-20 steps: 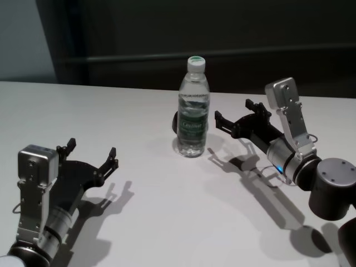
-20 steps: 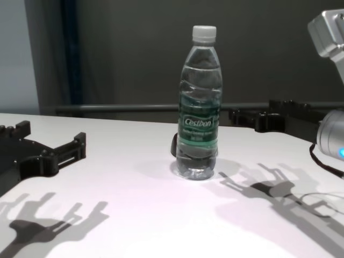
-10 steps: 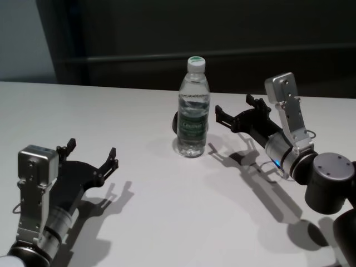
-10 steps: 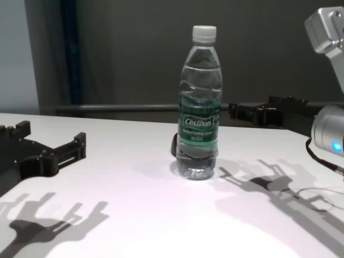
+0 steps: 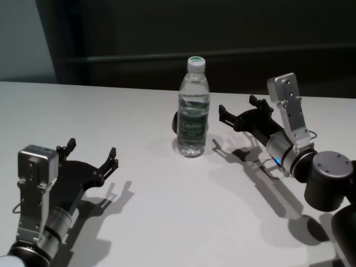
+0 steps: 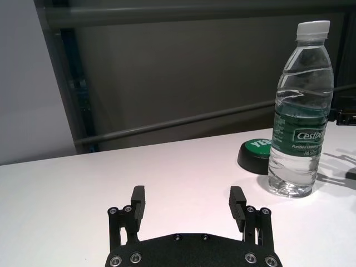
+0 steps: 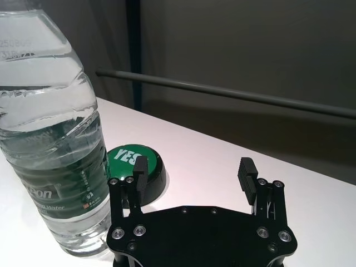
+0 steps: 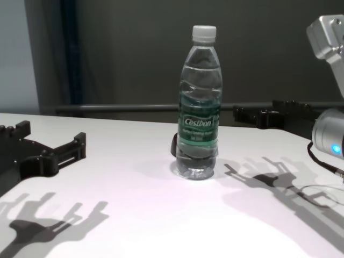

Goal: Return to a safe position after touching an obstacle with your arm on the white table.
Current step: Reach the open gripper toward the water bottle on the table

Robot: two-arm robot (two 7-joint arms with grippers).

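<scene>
Cestbon water bottle [image 5: 193, 114] upright, mid-far on white table [image 5: 167, 222]. Right gripper [image 5: 238, 115] just right of it, fingers apart, empty. Left gripper [image 5: 92, 154] near-left, spread wide, idle. Retreat right arm slow, away fm bottle, w/o tipping.

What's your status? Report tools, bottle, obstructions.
Right tool open, beside bottle, not touching. Left tool open, parked near side. Bottle upright on table. Green puck behind it.
</scene>
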